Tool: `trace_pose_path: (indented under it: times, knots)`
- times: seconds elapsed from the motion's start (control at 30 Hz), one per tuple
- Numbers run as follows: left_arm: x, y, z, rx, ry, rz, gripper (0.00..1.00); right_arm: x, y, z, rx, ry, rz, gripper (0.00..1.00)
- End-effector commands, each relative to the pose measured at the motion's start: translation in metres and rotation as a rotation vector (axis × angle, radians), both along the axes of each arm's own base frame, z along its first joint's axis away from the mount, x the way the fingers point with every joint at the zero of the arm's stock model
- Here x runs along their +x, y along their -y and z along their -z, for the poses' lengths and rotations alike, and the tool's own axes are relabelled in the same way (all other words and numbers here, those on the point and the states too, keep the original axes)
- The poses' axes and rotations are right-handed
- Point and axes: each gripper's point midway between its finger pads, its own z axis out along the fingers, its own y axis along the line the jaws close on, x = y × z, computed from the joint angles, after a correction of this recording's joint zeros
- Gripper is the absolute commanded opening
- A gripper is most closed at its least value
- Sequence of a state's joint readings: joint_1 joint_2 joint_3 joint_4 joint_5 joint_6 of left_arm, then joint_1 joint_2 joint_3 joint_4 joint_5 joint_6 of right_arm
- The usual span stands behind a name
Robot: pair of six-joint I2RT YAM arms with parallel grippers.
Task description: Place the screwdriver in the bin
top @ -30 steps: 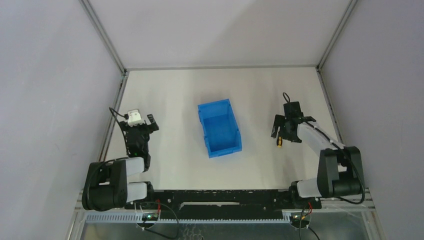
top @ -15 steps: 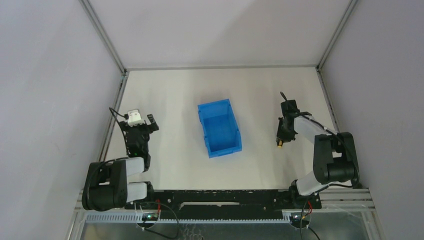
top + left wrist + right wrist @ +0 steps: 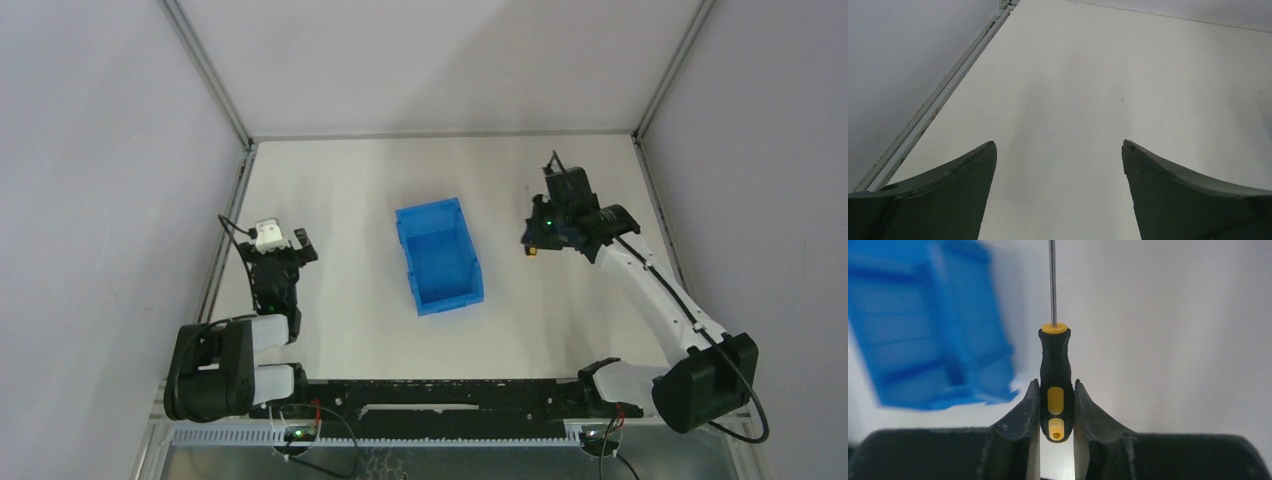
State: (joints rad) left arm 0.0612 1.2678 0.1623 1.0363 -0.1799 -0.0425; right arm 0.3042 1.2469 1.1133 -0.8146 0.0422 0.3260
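My right gripper (image 3: 1055,385) is shut on the screwdriver (image 3: 1055,370), a black handle with yellow inserts and a thin metal shaft pointing away from the wrist. From above, the right gripper (image 3: 535,240) hangs over the table, raised, to the right of the bin, with the screwdriver (image 3: 533,250) showing as a small orange spot at its tip. The bright blue bin (image 3: 438,255) stands in the middle of the table; in the right wrist view the bin (image 3: 923,340) lies blurred at upper left. My left gripper (image 3: 1058,150) stands open over bare table, also seen as the left gripper (image 3: 283,250) at the far left.
Grey walls and metal frame rails (image 3: 228,215) enclose the white table (image 3: 350,200) on three sides. The arm bases and a black rail (image 3: 440,392) line the near edge.
The right gripper closed on the screwdriver, lifted it off the table and swung it up and leftward toward the bin, the arm stretching out. The left arm has not moved.
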Motion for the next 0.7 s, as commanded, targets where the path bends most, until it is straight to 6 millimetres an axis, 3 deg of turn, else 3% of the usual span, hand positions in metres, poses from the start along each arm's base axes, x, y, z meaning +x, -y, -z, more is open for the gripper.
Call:
trace_pose_path:
  times: [0.0,0.13,0.27,0.5,0.67]
  knots:
    - [0.008,0.000,-0.021,0.023,0.059,0.002,1.00,-0.019,-0.071,-0.047,0.146,0.061,-0.183,0.14]
    - [0.008,0.000,-0.020,0.023,0.057,0.002,1.00,-0.031,-0.125,-0.070,0.176,0.110,-0.332,0.14]
    - [0.008,0.000,-0.021,0.023,0.058,0.002,1.00,-0.034,-0.159,-0.067,0.192,0.112,-0.382,0.14]
    - [0.008,0.000,-0.021,0.023,0.058,0.002,1.00,-0.021,-0.183,-0.019,0.074,0.077,-0.293,0.18]
    - [0.008,0.000,-0.021,0.023,0.058,0.004,1.00,-0.016,-0.197,0.032,-0.025,0.011,-0.260,0.18]
